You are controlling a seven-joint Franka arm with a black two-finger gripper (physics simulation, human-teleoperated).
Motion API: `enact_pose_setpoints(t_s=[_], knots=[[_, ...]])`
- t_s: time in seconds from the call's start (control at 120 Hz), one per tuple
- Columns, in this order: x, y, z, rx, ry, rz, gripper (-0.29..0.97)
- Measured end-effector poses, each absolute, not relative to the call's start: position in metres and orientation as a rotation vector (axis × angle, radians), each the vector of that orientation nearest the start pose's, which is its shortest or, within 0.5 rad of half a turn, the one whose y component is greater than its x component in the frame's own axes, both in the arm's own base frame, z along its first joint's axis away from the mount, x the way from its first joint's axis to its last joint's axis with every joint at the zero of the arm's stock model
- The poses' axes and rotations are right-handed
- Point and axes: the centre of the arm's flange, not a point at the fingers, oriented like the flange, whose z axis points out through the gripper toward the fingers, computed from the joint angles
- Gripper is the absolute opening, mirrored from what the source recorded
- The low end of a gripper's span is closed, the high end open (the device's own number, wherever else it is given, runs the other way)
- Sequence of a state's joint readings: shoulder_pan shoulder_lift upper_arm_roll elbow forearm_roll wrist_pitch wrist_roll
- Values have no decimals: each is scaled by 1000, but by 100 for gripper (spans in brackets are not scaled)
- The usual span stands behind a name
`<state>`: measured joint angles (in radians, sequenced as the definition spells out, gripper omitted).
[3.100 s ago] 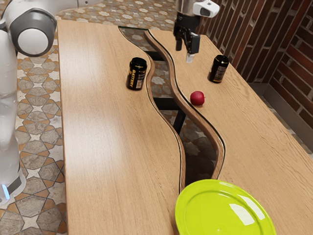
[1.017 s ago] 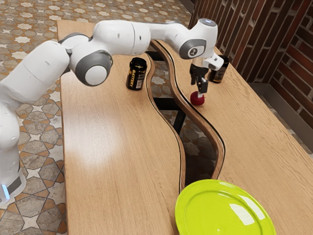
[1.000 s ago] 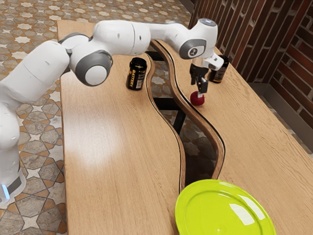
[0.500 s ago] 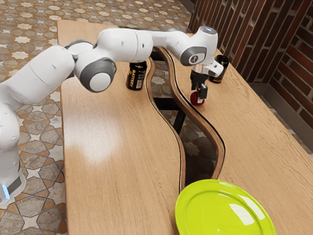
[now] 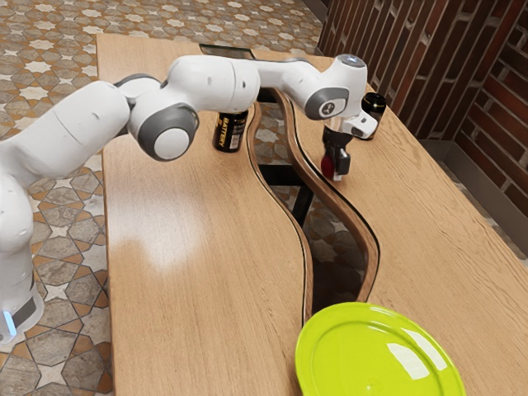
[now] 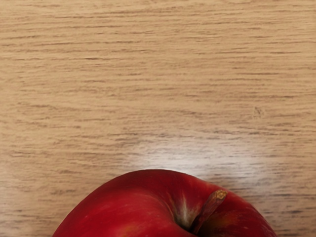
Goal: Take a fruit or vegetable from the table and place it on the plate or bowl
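Note:
A red apple point(image 5: 327, 168) lies on the far wooden tabletop, close to its curved inner edge. My black gripper point(image 5: 335, 164) has come down over it and covers most of it, so just a red sliver shows. In the wrist view the apple point(image 6: 148, 210) with its brown stem sits directly under my hand, resting on the wood. A lime-green plate point(image 5: 371, 355) sits at the near end of the table, far from the gripper.
A black can point(image 5: 371, 112) stands just beyond the gripper, toward the exterior view's right. Another black can point(image 5: 228, 132) stands on the near tabletop, partly behind my arm. A curved dark gap point(image 5: 330, 247) splits the two tabletops. A brick wall runs along the right.
My hand has dropped from just above the apple down around it. The apple, cans and plate have stayed in place.

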<state>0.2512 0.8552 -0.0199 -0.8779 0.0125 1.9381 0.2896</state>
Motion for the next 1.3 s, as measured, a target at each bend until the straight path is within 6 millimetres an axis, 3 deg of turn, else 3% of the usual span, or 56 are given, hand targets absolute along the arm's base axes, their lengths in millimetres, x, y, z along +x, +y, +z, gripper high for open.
enact_pose_setpoints(t_s=[0.083,0.15,0.183,0.242,0.358,0.5,0.558,0.642,0.733,0.9,1.075,1.125,1.183,1.3], knots=[[770,188,411,-3073,85,-308,35],[769,186,420,-3075,86,-316,32],[766,180,438,-3074,96,-335,31],[758,157,488,-3065,134,-385,29],[731,76,582,-3051,288,-459,30],[694,-19,643,-3054,497,-451,31],[660,-74,660,-3046,625,-414,31],[598,-155,660,-3022,848,-355,31],[558,-221,653,-2977,1033,-349,30],[514,-293,646,-2901,1237,-391,30],[482,-401,618,-2773,1544,-429,30],[493,-416,614,-2762,1579,-459,30],[505,-417,611,-2757,1569,-479,30],[507,-420,598,-2737,1568,-463,31]])
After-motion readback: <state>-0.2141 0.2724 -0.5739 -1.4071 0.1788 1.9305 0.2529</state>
